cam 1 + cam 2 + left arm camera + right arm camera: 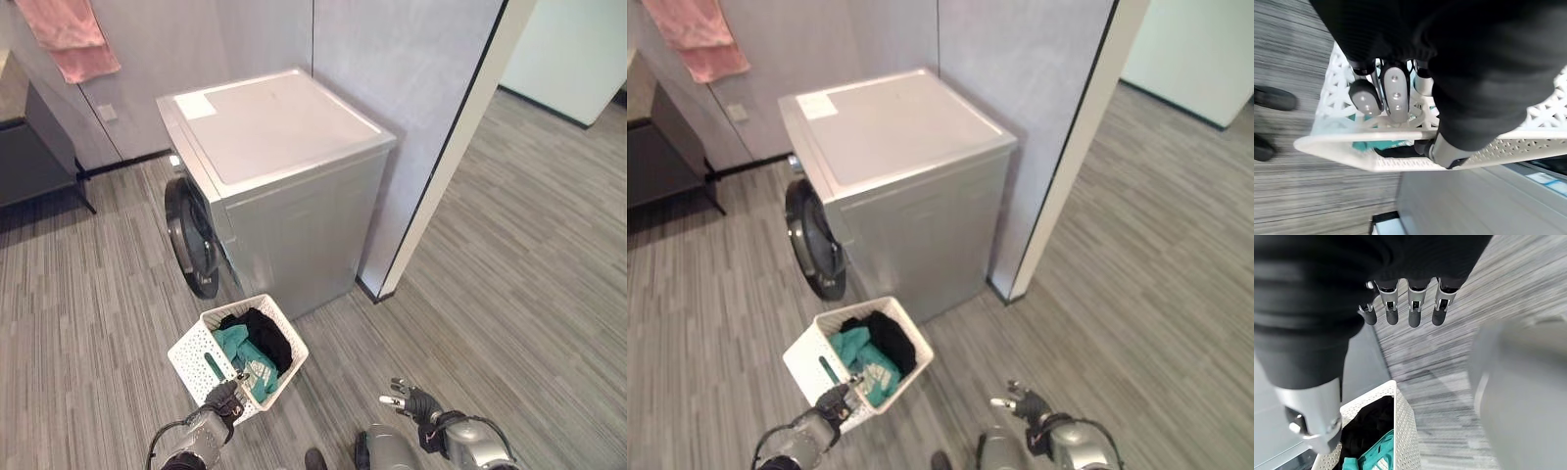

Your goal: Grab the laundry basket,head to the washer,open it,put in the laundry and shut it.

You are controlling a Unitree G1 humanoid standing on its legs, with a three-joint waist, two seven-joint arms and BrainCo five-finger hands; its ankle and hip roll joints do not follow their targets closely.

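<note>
Laundry basket [196,354]: white plastic, rectangular, walls pierced in a lattice pattern, solid rim. Tilted, with its near edge raised at the left robot hand [224,399]. Carried just above the grey striped floor [88,323].

Laundry [257,352]: a black garment towards the far side of the basket and a teal garment nearer the left robot hand, both inside the basket, heaped below the rim.

Washer [294,166]: silver-grey front loader with a flat pale top, beyond the basket from the left robot hand. Its round dark door [192,239], on the robot's left, stands open, swung out from the machine's front. The basket's far corner lies near the machine's lower front edge.

Left robot hand: low, at the basket's near rim. In the left wrist view the thumb hooks over the rim with the fingers against the outside of the wall, clamping the basket's edge.

Right robot hand [412,400]: low, well to the right of the basket, over bare floor. Fingers [1416,311] straight and slightly spread, holding nothing.

Pink cloth [71,37]: hanging on the wall, far beyond the left robot hand.
</note>
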